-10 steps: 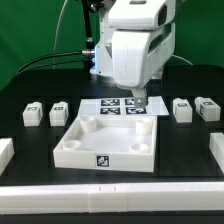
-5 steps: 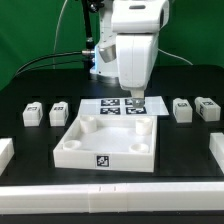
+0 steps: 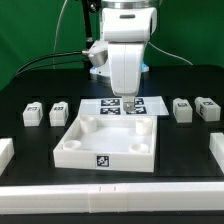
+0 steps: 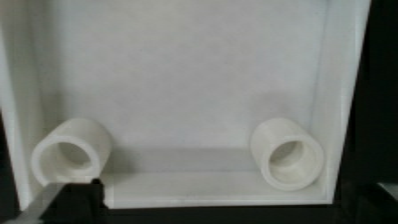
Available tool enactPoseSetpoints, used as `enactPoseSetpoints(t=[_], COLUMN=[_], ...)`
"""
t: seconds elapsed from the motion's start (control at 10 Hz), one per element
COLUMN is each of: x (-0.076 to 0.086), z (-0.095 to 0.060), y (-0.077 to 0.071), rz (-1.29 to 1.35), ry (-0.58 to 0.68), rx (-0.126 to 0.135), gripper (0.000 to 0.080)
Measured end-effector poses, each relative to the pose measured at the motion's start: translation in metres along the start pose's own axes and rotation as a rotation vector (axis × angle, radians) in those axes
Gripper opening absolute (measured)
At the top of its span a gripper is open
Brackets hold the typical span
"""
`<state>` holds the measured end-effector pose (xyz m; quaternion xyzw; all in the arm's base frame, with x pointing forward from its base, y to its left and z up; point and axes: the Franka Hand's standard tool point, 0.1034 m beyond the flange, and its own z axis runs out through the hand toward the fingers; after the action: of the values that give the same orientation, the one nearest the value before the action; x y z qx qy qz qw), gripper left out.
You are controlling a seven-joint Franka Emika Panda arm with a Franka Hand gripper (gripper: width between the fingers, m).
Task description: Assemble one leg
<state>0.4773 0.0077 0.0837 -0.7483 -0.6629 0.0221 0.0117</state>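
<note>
Four small white legs with tags lie on the black table: two at the exterior view's left [image 3: 33, 114] [image 3: 59, 112] and two at its right [image 3: 182, 109] [image 3: 206, 108]. The large white square tray [image 3: 72, 152] sits in the middle. My gripper [image 3: 128, 103] hangs over the tray's far edge, holds nothing and looks open. It is well away from every leg. The wrist view looks down into the tray [image 4: 196, 80] with two round corner sockets [image 4: 71, 155] [image 4: 288, 152]. Two dark fingertips show at the picture's edge. No leg shows in the wrist view.
The marker board [image 3: 150, 104] lies flat behind the tray, partly hidden by my gripper. White rails stand at the exterior view's left [image 3: 5, 150], right [image 3: 217, 148] and front [image 3: 110, 195]. Cables run behind the arm.
The arm has moved toward the exterior view's left, from above the tray's far right corner to nearer its far middle. The legs and the tray have not moved.
</note>
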Motion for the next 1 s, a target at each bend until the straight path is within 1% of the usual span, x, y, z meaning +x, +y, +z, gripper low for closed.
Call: enactPoseSetpoints(t=[0.1, 0.2, 0.3, 0.4, 0.5, 0.6, 0.9, 1.0], x=[-0.003, -0.011, -0.020, -0.029, -0.034, -0.037, -0.033, -0.033], z=[0.003, 0.010, 0.018, 0.027, 0.034, 0.043, 0.065, 0.069], y=[-0.003, -0.010, -0.021, -0.035, -0.044, -0.053, -0.062, -0.064], rz=[0.004, 0.015, 0.023, 0.042, 0.060, 0.069, 0.068, 0.067], ry=[0.002, 0.002, 0.006, 0.007, 0.012, 0.014, 0.019, 0.020], rx=[0.008, 0.024, 0.034, 0.058, 0.063, 0.078, 0.105, 0.112], gripper=[0.0650, 0.0650, 0.0650, 0.0650, 0.0650, 0.0650, 0.0650, 0.0650])
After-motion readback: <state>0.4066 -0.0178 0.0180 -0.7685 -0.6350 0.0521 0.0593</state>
